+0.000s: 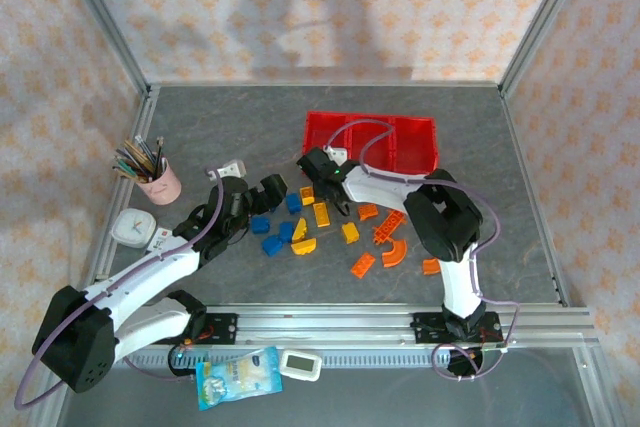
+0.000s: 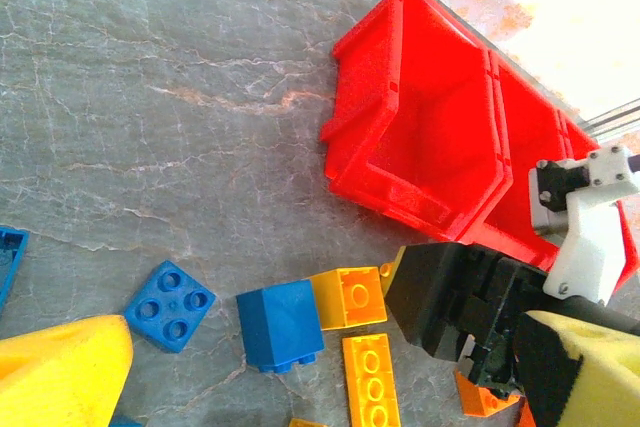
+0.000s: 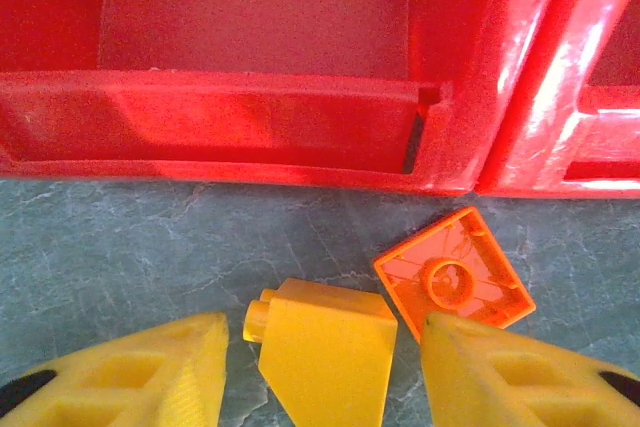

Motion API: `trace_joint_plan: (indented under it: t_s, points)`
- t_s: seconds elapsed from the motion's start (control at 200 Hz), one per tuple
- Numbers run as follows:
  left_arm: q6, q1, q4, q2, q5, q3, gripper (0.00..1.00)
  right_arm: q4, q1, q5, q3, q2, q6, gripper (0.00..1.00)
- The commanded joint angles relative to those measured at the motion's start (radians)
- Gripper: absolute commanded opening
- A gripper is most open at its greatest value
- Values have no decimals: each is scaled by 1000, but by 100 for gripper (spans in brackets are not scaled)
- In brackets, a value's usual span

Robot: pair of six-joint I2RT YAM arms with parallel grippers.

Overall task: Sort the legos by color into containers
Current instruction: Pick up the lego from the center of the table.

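Three red bins (image 1: 420, 147); five blue legos (image 1: 271, 245); one pink cup (image 1: 163, 185).

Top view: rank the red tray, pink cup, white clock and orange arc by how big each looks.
1. red tray, by far the largest.
2. pink cup and white clock: they look about alike, so not ranked.
3. orange arc, the smallest.

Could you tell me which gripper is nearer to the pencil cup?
Left. The left gripper hovers right of the cup; the right gripper is farther right, beside the red bins.
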Motion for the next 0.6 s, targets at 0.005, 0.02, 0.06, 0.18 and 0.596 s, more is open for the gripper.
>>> trace_joint_plan:
  t_s: [0.005,0.02,0.06,0.18,0.596]
  points:
    - [23,-9,-38,0,-15,35,99,-30,3,48,40,28,7,51]
    - [23,-8,-38,1,-14,35,99,-28,2,48,40,28,5,51]
    - [22,-9,-38,1,-14,36,99,-22,3,47,40,30,2,50]
    - [21,-8,-44,5,-12,36,99,-23,2,51,49,41,-4,48]
    - [23,-9,-55,28,-5,55,99,-29,2,44,56,36,-29,36]
